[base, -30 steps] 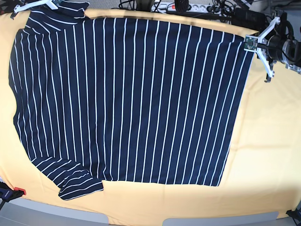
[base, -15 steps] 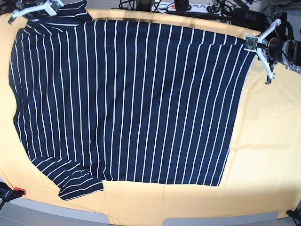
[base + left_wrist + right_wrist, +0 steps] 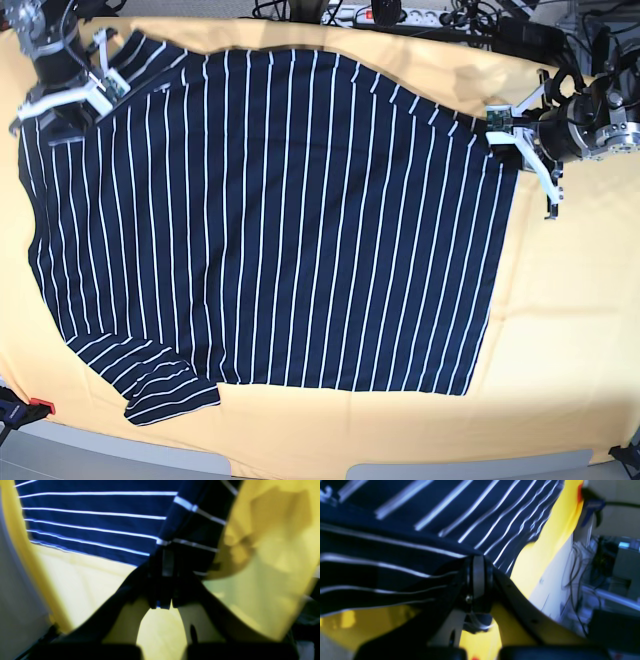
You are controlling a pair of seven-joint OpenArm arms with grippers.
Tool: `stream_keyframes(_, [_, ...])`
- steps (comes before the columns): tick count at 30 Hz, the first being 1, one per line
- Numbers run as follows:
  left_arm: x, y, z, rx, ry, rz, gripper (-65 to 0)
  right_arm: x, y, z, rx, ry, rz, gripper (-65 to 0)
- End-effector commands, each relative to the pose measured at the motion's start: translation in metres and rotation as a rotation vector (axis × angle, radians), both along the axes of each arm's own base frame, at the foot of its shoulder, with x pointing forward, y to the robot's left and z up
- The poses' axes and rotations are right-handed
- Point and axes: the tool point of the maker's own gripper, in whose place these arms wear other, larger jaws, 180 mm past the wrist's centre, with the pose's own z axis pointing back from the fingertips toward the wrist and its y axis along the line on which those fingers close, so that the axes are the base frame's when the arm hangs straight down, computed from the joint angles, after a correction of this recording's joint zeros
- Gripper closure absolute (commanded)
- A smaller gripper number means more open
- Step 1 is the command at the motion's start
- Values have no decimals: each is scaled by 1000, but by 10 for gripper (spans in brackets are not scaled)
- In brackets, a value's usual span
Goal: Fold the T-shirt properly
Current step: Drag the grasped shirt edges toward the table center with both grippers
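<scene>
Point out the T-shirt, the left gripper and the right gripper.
T-shirt (image 3: 280, 220), base view, middle of the striped body.
left gripper (image 3: 497, 128), base view, jaws pinching the shirt's corner.
right gripper (image 3: 88, 88), base view, jaws at the shirt's shoulder.

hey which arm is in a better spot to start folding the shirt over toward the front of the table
Neither clearly: both. The left gripper is shut on one far corner of the T-shirt, the right gripper on the other far corner. Each pinches cloth, so probably both draw the far edge forward together.

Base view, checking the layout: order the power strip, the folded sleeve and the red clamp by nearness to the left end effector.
From the left end effector:
1. Power strip, top edge, nearest.
2. Folded sleeve, bottom left.
3. Red clamp, bottom-left corner, farthest.
</scene>
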Motion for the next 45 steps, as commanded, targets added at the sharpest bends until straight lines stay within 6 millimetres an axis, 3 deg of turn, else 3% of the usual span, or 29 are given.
stream_keyframes(1, [11,-1,10,-9,-58,1,0,10,2,8,9,-35,22,0])
stream_keyframes(4, [27,-6,9,-57,-95,29,0,24,4,2,69,-40,37,0])
stream_keyframes(10, [84,6,15,-131,-204,153,0,57,-24,-15,118,-56,-18,0])
stream_keyframes(14, [105,6,16,-218,-191,223,0,75,-31,-23,180,-33,-29,0])
stream_keyframes(21, [126,1,13,-278,-192,272,0,109,-43,-10,239,-95,-70,0])
stream_keyframes(24, [127,0,11,-285,-190,279,0,116,-41,-11,279,-81,-58,0])
stream_keyframes(28, [130,4,11,-279,-200,297,0,124,-55,-14,279,-85,-95,0])
stream_keyframes(40, [140,10,18,-283,-269,341,0,124,-49,-20,321,-56,-68,0])
stream_keyframes(45, [154,18,33,-304,-381,408,0,126,-53,-17,320,-80,-89,0])
